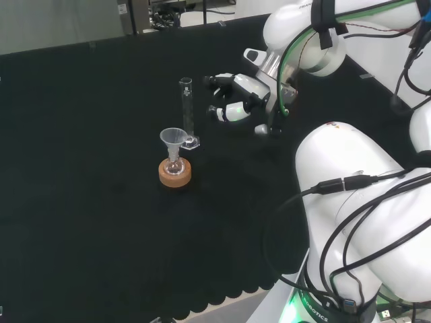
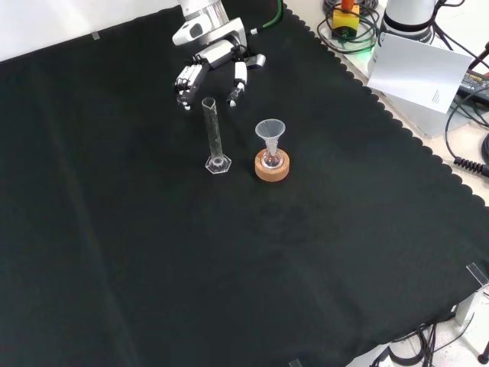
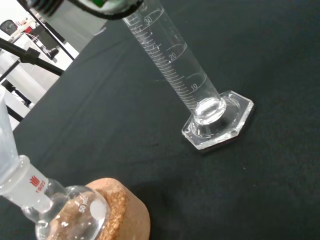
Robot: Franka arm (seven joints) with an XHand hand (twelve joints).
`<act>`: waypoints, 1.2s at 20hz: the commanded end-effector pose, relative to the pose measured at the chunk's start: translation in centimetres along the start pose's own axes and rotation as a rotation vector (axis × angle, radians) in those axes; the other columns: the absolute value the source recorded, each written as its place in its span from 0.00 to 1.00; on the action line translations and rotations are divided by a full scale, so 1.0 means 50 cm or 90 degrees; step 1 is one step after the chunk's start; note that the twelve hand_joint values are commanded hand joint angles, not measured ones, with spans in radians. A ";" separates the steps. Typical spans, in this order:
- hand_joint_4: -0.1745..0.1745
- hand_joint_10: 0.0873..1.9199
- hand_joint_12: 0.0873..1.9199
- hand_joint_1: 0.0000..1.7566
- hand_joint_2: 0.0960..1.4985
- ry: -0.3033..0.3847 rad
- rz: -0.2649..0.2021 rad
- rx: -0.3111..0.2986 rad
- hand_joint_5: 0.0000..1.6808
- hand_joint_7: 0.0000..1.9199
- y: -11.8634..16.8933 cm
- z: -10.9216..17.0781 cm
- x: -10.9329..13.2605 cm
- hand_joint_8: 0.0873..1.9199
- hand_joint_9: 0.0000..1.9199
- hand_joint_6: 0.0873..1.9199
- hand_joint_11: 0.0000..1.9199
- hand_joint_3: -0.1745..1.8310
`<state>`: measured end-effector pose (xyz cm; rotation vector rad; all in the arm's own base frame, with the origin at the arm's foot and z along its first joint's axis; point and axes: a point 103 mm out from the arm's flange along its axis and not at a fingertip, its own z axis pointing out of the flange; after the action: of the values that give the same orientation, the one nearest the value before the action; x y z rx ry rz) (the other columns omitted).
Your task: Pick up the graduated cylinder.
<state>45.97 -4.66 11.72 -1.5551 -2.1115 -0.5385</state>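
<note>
The hand (image 1: 236,101) hangs above the cloth at the end of the white arm (image 1: 303,40), palm turned down; its fingers (image 2: 185,80) are spread and only slightly bent, the thumb (image 2: 239,80) apart, holding nothing.

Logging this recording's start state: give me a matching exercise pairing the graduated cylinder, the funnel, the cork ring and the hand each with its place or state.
Things:
1. graduated cylinder
2. funnel
3. cork ring
4. hand

Places or states:
A. lies on the black cloth under a small round flask
B. open, fingers relaxed, above the cloth and touching nothing
C. stands upright on its own hexagonal foot, empty
D. sits in the neck of the flask

Pairs: 1-C, 2-D, 3-A, 4-B
</note>
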 end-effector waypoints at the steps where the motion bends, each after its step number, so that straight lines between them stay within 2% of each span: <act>1: 0.36 0.27 0.67 0.50 0.45 0.075 -0.016 -0.017 0.29 0.18 0.036 0.062 -0.017 0.31 0.31 0.00 0.19 0.34; 9: 0.37 0.27 0.66 0.52 0.43 0.127 -0.053 -0.032 0.34 0.22 0.073 0.106 -0.010 0.31 0.33 0.00 0.21 0.35; 18: 0.37 0.26 0.65 0.54 0.42 0.166 -0.051 -0.050 0.36 0.23 0.095 0.136 -0.011 0.30 0.34 0.00 0.21 0.36; 24: 0.37 0.25 0.64 0.54 0.42 0.201 -0.065 -0.060 0.36 0.23 0.103 0.152 -0.005 0.30 0.35 0.01 0.24 0.37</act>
<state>49.81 0.40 5.94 -1.3480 -1.9686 -0.8317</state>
